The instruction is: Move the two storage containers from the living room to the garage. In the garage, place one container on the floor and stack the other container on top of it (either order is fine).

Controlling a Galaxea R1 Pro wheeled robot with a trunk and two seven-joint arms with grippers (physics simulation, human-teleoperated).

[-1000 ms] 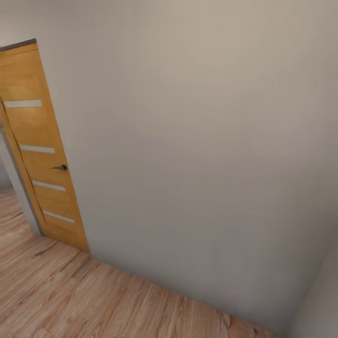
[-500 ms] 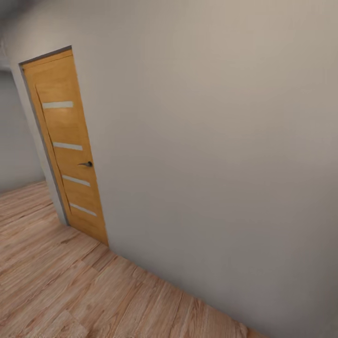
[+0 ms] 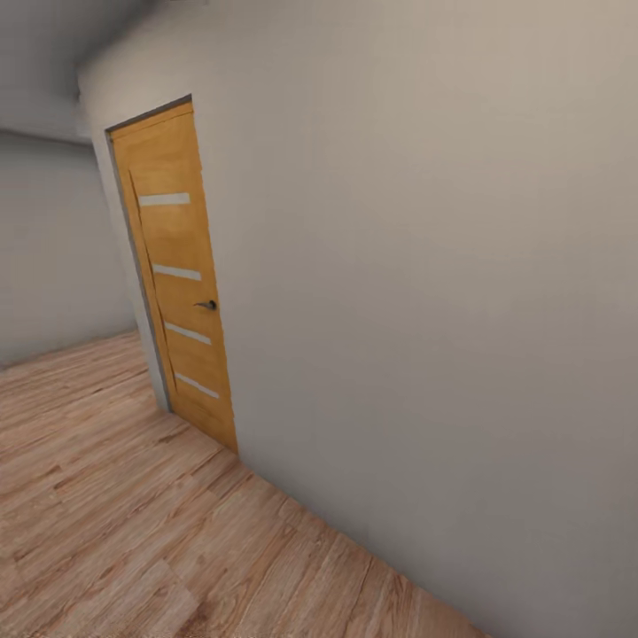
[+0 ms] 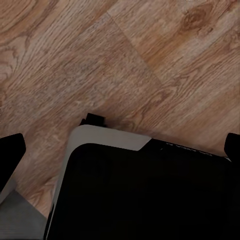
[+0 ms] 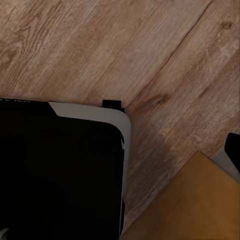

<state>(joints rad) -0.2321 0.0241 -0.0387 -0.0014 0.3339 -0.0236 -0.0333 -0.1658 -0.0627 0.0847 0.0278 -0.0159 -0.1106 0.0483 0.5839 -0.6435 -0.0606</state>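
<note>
- The left gripper point(image 4: 121, 147) hangs over the wood plank floor point(image 4: 75, 60). Its two dark fingertips point(image 4: 11, 150) sit at opposite edges of the left wrist view, spread wide with nothing held between them.
- Of the right gripper point(image 5: 120, 150), one dark fingertip point(image 5: 233, 145) shows at the edge of the right wrist view. I cannot tell whether its jaws are spread or closed.
- Below both grippers lies the robot's base point(image 4: 150, 195), black with a pale grey rounded rim, its corner jutting over the planks.
- Just beside the right gripper's fingertip is an orange-tan flat surface point(image 5: 195, 200). What it is cannot be told.
- Beyond, in the head view, the light planks run toward a wooden door point(image 3: 177, 283). It stands upright with its long axis vertical, crossed by four pale strips, and has a dark handle point(image 3: 206, 305) on the edge nearer the long wall.
- The door is set in a plain beige-grey wall point(image 3: 425, 310) that runs along the floor on the right.
- Farthest off, past the door's left edge, the floor continues to another grey wall point(image 3: 53, 266).
</note>
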